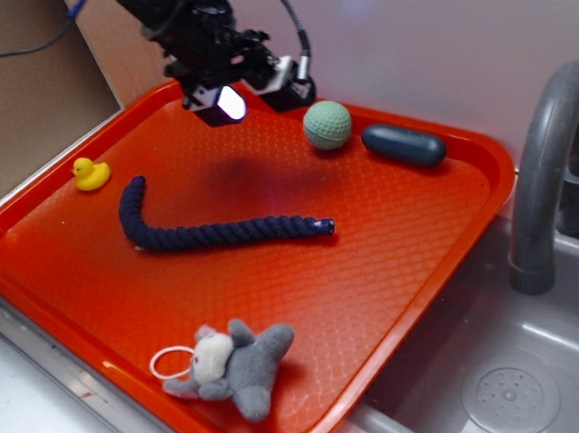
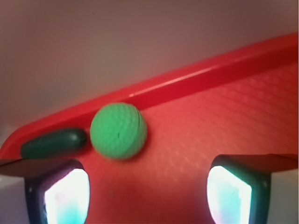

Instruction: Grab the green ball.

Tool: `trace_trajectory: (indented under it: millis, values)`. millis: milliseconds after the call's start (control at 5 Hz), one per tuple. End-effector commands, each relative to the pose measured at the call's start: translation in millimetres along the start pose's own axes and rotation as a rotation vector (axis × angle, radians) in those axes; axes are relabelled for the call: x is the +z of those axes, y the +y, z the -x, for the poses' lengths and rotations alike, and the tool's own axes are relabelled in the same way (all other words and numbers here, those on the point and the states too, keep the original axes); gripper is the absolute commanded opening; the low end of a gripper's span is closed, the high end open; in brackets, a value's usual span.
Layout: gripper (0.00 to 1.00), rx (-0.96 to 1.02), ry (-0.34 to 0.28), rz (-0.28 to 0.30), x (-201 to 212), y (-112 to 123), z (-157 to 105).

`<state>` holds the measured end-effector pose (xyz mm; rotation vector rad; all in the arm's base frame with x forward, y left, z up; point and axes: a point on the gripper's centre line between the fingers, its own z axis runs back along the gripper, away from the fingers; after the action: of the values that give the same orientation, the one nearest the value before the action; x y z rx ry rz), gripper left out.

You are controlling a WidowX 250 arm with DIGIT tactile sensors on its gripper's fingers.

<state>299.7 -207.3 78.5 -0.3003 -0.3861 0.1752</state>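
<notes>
Gripper spread, empty; tray holds green ball.

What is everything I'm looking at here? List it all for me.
Dimpled green ball: one, pale green, far side of tray.
Dark blue oblong capsule: one, just right of the ball.
Yellow rubber duck: one, tray's left edge.
Navy braided rope: one, curved, tray centre.
Grey plush animal: one, white ring attached, near edge.
Red plastic tray: one, beside the sink.
Grey metal sink: one, grey faucet, right.
Black pincer: one, open, above the tray left of the ball.
</notes>
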Motion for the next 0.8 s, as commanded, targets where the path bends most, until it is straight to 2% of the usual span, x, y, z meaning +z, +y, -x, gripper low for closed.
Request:
trace_trajectory:
  millis: [0,200,400,600]
  values:
    - [1.0,0.001,-0.047,0.068,-11,-28,-25]
    - [1.0,-0.003,-0.036,0.051,-26,-33,-25]
    - [0.0,-0.014,-0.036,-0.051,-33,-30,-23]
    - [0.0,-0.013,-0.029,-0.053,-33,-30,-22]
